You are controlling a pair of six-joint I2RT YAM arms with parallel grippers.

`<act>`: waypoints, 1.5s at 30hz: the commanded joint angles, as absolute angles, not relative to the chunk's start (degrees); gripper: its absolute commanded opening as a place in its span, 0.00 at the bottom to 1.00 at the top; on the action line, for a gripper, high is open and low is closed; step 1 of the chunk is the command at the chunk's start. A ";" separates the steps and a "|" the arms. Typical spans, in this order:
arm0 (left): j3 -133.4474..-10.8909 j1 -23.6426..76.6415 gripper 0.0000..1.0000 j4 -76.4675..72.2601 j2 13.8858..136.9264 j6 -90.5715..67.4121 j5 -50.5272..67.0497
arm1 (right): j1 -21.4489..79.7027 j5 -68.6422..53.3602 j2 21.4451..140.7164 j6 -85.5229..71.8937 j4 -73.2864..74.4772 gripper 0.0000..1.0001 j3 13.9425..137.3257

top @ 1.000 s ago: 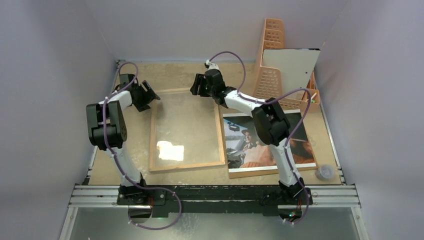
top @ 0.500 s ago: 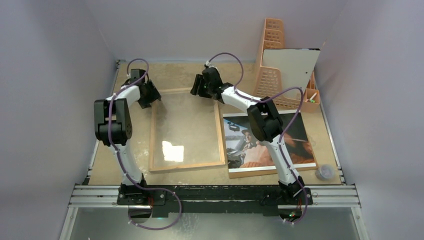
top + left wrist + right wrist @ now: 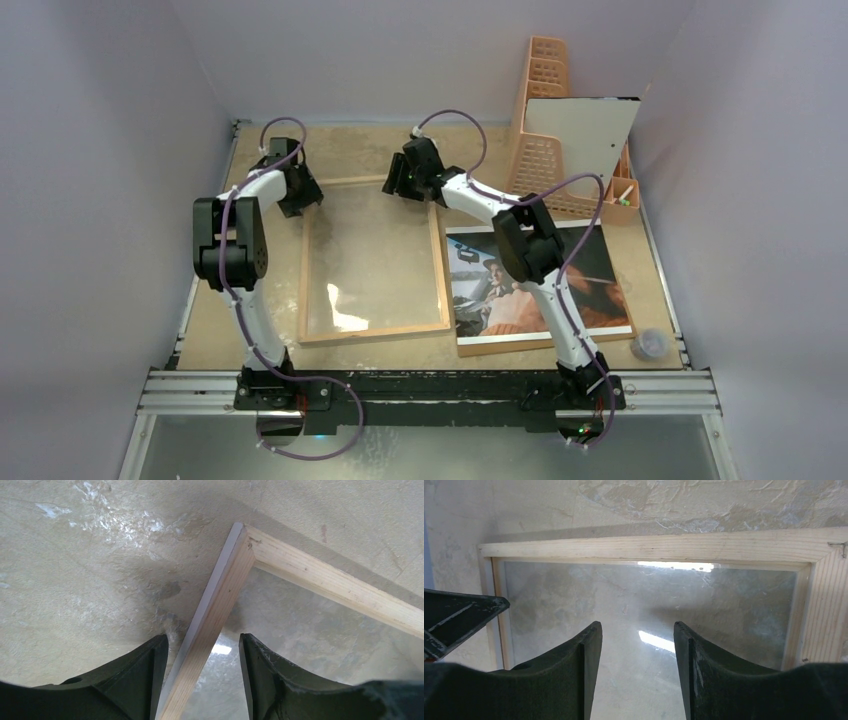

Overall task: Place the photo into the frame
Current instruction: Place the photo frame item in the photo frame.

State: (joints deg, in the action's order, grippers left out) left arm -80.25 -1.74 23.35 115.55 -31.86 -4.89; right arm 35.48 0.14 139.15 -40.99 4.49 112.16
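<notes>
The frame (image 3: 375, 331) lies face down on the table, wood rim up, with its glass pane showing the table through it. My left gripper (image 3: 300, 190) is open at the frame's far left corner. In the left wrist view its jaws (image 3: 202, 637) straddle the left rail (image 3: 220, 600) without closing on it. My right gripper (image 3: 393, 178) is open above the frame's far edge, towards the right corner. In the right wrist view it (image 3: 636, 625) hovers over the glass, with the rim (image 3: 649, 547) beyond. The photo (image 3: 480, 300) lies flat just right of the frame, partly hidden under my right arm.
An orange basket (image 3: 545, 80) stands at the back right with a white board (image 3: 580, 135) leaning in it. A small round grey object (image 3: 650, 345) sits near the front right corner. Walls close in on three sides.
My left gripper has turned at the frame's far left corner. My right gripper has shifted slightly down. The bright reflection on the glass has shrunk.
</notes>
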 commanded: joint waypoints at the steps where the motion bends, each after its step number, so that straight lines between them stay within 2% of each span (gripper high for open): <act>1: -81.79 -1.67 0.59 29.07 115.30 -30.92 -4.30 | 35.33 1.19 132.20 -39.57 4.55 0.57 111.99; 9: -81.83 -1.81 0.72 29.46 108.78 -30.51 -0.63 | 35.24 3.10 117.89 -36.28 -1.37 0.60 100.50; 15: -75.85 -1.83 0.73 32.98 101.76 -29.45 -0.27 | 35.24 6.53 105.99 -31.82 -0.91 0.73 86.34; 23: -63.12 -1.81 0.73 37.01 89.24 -30.15 1.50 | 35.45 2.78 96.01 -28.63 2.43 0.76 70.57; 29: -53.04 -1.72 0.70 38.90 80.51 -33.33 2.43 | 37.59 -2.67 88.22 -29.28 0.27 0.77 60.54; 37: -44.99 -1.67 0.66 38.54 78.84 -37.32 0.17 | 41.21 -10.54 88.19 -34.44 -5.85 0.73 54.37; 45: -44.06 -1.75 0.54 37.20 81.41 -37.22 -1.49 | 41.33 -2.35 87.51 -39.51 -2.19 0.72 52.93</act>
State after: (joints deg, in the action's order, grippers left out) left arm -44.12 -1.76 38.72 80.75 -36.45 0.38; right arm 41.65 -7.01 88.86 -36.12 -3.36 52.77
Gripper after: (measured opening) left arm 0.577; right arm 0.721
